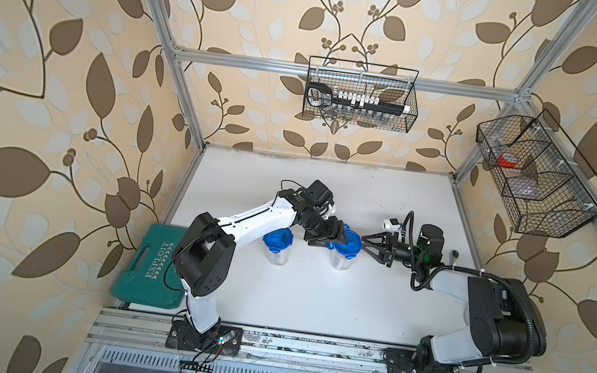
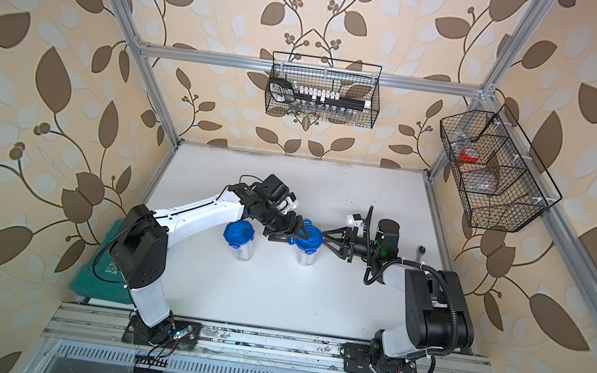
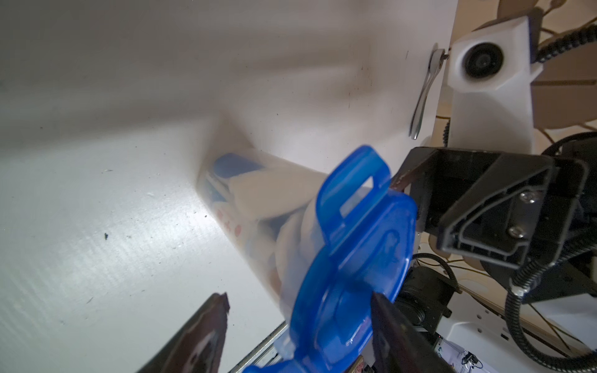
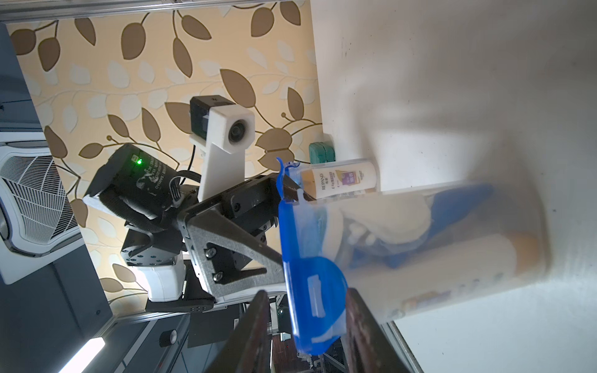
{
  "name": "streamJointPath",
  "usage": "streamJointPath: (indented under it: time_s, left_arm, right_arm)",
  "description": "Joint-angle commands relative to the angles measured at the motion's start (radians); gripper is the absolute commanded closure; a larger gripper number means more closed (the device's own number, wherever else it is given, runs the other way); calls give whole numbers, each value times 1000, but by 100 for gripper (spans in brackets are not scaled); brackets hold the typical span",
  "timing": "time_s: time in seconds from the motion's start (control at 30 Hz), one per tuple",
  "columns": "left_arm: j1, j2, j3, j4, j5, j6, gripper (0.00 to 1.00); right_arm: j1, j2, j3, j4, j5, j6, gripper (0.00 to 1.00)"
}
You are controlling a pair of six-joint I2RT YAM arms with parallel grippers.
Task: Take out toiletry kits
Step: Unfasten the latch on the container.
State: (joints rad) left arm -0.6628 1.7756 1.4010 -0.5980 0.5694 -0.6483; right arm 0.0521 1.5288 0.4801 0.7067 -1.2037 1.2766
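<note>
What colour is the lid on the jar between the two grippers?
Translucent blue lid; clearest in the left wrist view.

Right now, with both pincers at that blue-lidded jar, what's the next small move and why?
Probably flip up the lid tab between the right pincer's fingers: the blue lid is on the clear jar, one tab already lifted, toiletry kit inside.

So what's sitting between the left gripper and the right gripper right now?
The blue lid of one clear jar sits between the left gripper and the right gripper, as shown in both top views.
</note>
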Motion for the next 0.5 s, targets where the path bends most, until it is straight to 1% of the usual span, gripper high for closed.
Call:
streamJointPath:
  time_s: [0.0, 0.2, 0.33, 0.47]
  left_arm:
    - [-19, -1, 3, -19, 22, -11, 29]
    - [-22, 8, 28, -15, 27, -16, 28]
    - [-22, 29, 13, -53, -19, -11, 33]
    - [-22, 33, -23, -90, -81, -2, 39]
  right_arm:
    - [15, 23, -24, 51, 7, 18, 62]
    - [18, 47, -22, 78, 10, 30, 61]
    - [18, 45, -15, 94, 12, 46, 65]
    - [18, 46, -18, 156, 6, 88, 70]
